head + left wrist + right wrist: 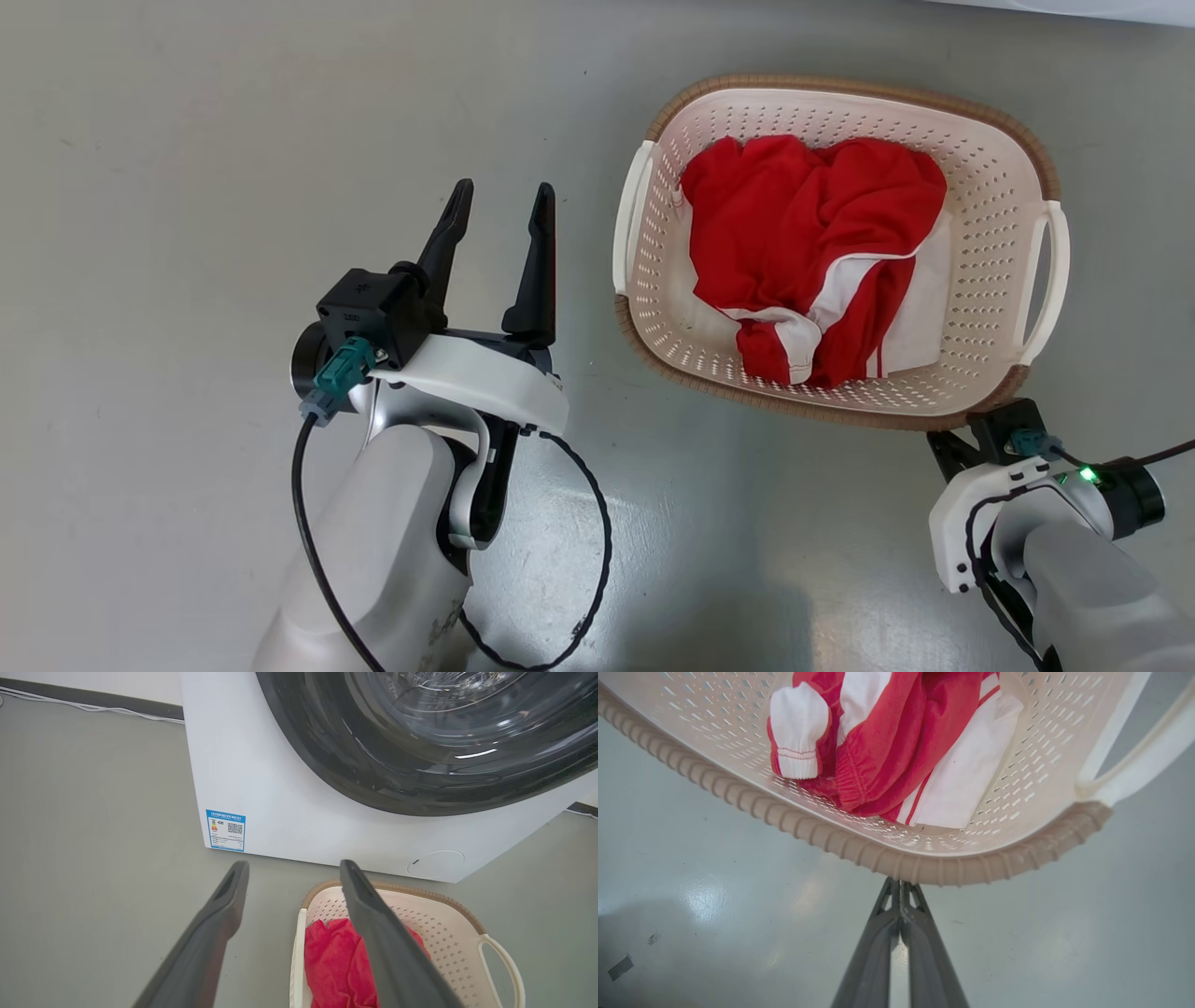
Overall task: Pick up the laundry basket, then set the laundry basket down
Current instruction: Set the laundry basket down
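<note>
The laundry basket (990,243) sits on the smooth, shiny grey floor (187,187), just in front of a white washing machine (280,788). A thin strip of floor lies between them. The basket is cream plastic with rounded corners and rows of small holes. Its rim (840,86) is brown and bumpy like woven rope. It has 2 white loop handles, 1 on each short side (1046,280). Soft red and white clothes (812,233) lie bunched up inside.

The machine has a big round door (420,742) of dark, shiny glass. A blue and white sticker (226,830) with a square code sits low on its front. The words on it are too small to read. A round cap (437,863) sits low on the front too.

The left hand (504,191) hangs over a wide stretch of floor beside the basket. Its 2 long dark fingers are spread wide and hold nothing. The right hand (900,891) is at the near rim by the right handle. Its fingers are pressed tight together. Their tips go under the rim, maybe touching it.
</note>
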Controlling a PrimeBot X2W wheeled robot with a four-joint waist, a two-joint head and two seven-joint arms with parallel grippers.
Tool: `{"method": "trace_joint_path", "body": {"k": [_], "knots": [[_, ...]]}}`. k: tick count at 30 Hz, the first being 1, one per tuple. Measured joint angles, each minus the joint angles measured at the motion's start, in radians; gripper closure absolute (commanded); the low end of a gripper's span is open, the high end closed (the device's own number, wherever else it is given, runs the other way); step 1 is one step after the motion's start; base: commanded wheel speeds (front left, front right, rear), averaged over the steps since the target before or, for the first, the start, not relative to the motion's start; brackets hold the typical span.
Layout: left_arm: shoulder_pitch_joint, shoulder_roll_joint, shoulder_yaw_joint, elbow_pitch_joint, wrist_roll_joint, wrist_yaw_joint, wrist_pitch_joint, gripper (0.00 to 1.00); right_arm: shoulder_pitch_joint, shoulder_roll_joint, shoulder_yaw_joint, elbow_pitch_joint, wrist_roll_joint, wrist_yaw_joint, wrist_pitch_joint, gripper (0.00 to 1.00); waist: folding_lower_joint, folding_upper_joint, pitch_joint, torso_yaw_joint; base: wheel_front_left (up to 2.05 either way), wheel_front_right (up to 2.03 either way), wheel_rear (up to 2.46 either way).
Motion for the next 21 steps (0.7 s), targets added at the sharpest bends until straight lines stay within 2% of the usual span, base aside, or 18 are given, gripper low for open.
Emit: {"method": "trace_joint_path", "body": {"k": [21], "knots": [[0.000, 0.000, 0.000, 0.003, 0.008, 0.000, 0.000, 0.00, -0.007, 0.004, 0.007, 0.004, 0.001, 0.000, -0.004, 1.00, 0.0000, 0.0000, 0.000, -0.008, 0.00, 0.00, 0.00]]}}
